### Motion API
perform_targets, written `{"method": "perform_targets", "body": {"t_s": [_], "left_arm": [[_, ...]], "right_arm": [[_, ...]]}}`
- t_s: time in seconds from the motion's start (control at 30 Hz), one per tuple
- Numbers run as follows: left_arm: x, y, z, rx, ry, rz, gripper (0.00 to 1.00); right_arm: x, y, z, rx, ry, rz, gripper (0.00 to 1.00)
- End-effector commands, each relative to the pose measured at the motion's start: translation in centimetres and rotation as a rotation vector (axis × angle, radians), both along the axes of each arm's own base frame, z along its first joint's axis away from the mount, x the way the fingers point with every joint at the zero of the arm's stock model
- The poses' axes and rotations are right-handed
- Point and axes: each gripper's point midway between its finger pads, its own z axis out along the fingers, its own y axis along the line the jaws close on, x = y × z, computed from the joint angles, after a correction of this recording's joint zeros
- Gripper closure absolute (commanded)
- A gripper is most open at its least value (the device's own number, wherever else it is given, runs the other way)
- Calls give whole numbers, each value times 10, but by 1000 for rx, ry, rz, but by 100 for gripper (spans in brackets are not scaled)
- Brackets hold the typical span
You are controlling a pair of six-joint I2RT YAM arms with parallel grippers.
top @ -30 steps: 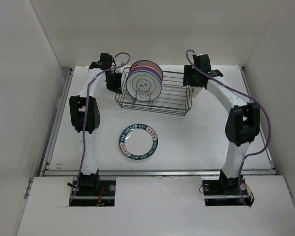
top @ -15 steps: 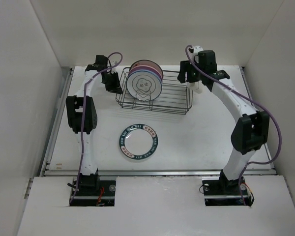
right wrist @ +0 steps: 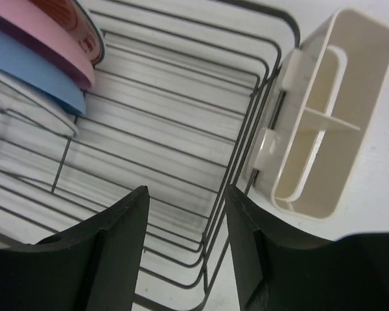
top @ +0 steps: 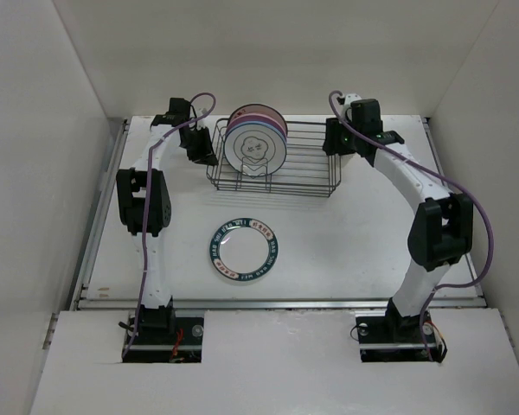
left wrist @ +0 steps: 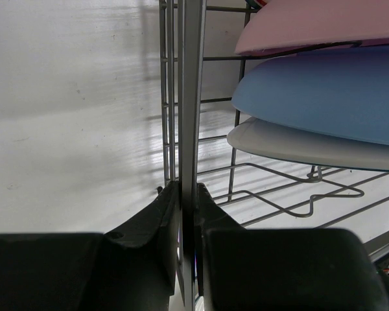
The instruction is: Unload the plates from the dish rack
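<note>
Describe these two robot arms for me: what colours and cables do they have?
Both the left arm and the right arm have slim white links joined by chunky black joint housings. A thin purple cable loops along each. Each arm ends in two matte black fingers.

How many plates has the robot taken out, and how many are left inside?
Done: one teal-lettered plate lies flat on the table. In hand: no plate; the left gripper pinches the dish rack by its wire side, the right gripper hangs open at its other end, by the cream cup. Left: four plates stand in the rack: flower plate, blue plate, pink plate, orange-patterned plate.
</note>
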Motion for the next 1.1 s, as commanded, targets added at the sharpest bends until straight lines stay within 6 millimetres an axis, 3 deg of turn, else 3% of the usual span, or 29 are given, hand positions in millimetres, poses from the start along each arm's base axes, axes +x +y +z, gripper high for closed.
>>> {"method": "perform_targets", "body": {"t_s": [0.0,0.07,0.1,0.13,0.3,0.37,0.4,0.57,0.77,0.87,1.07], "left_arm": [[-19,-11,12,-85,102,45,100],[-19,-11,8,-87,117,53,100],[-21,-11,5,-87,126,53,100],[-21,-11,5,-87,126,53,100],[-26,-15,3,-85,136,44,100],[-27,-11,1,-58,138,45,100],[-27,-10,5,-54,120,32,100],[-27,-1,3,3,113,37,100],[-22,0,0,11,112,41,100],[-20,2,1,23,98,38,100],[-20,2,-3,24,107,38,100]], "right_arm": [[1,6,30,48,-74,14,44],[-2,26,50,105,-107,131,44],[-2,35,50,113,-115,191,44],[-10,58,59,159,-128,310,44],[-6,115,24,230,-46,541,44],[5,124,29,257,-52,565,44],[8,133,15,269,-21,577,44],[19,148,18,302,-57,610,46],[31,158,-2,315,-40,609,56],[29,163,-4,346,-20,627,65],[20,170,-9,375,-10,655,68]]}}
